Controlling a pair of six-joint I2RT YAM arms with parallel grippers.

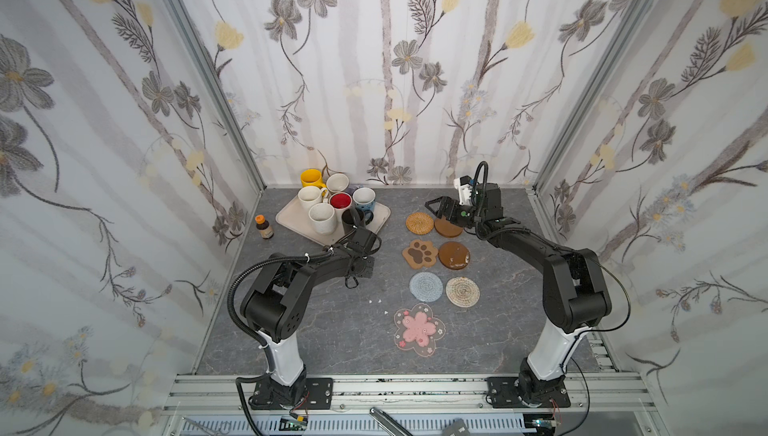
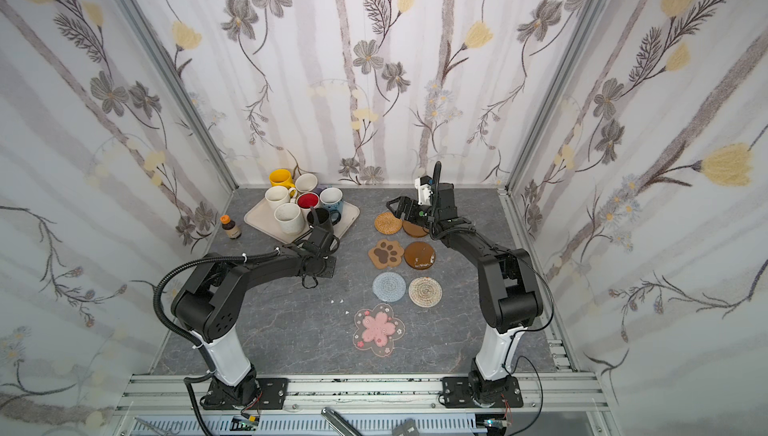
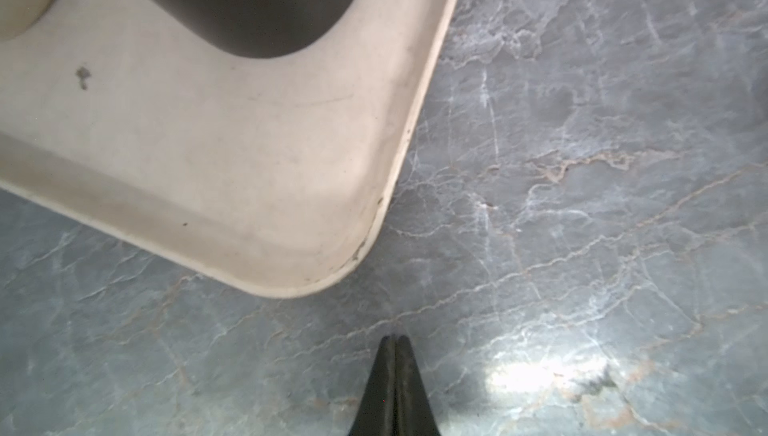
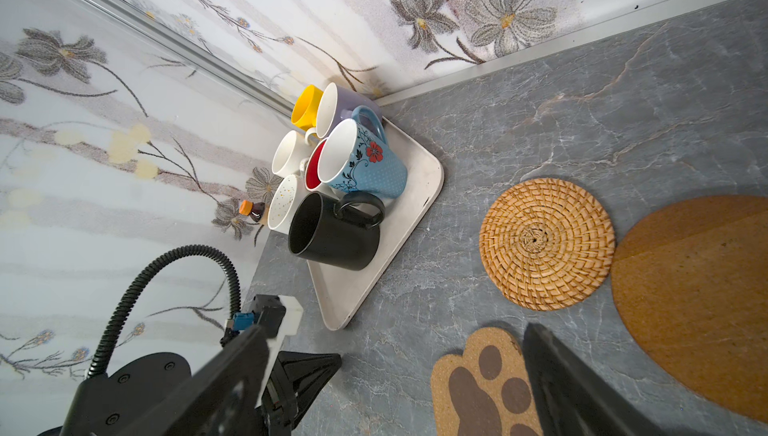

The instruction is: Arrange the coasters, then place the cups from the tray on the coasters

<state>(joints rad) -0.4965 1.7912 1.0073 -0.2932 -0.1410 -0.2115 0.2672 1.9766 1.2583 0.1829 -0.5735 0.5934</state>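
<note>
Several cups crowd the beige tray (image 1: 380, 212) at the back left, the black cup (image 1: 352, 219) nearest its front edge. Several coasters lie in two columns right of the middle, from the rattan coaster (image 1: 419, 221) at the back to the pink blossom coaster (image 1: 419, 329) in front. My left gripper (image 3: 394, 338) is shut and empty. It points down at the table just off the tray's near corner (image 3: 299, 284). My right gripper (image 1: 432, 209) hangs open and empty over the far side of the rattan coaster (image 4: 546, 242), beside the paw-print coaster (image 4: 478, 380).
A brown bottle (image 1: 264, 226) with an orange cap stands left of the tray near the left wall. A few white crumbs (image 1: 374, 300) lie on the grey marbled table in front of the left arm. Walls close in the back and both sides.
</note>
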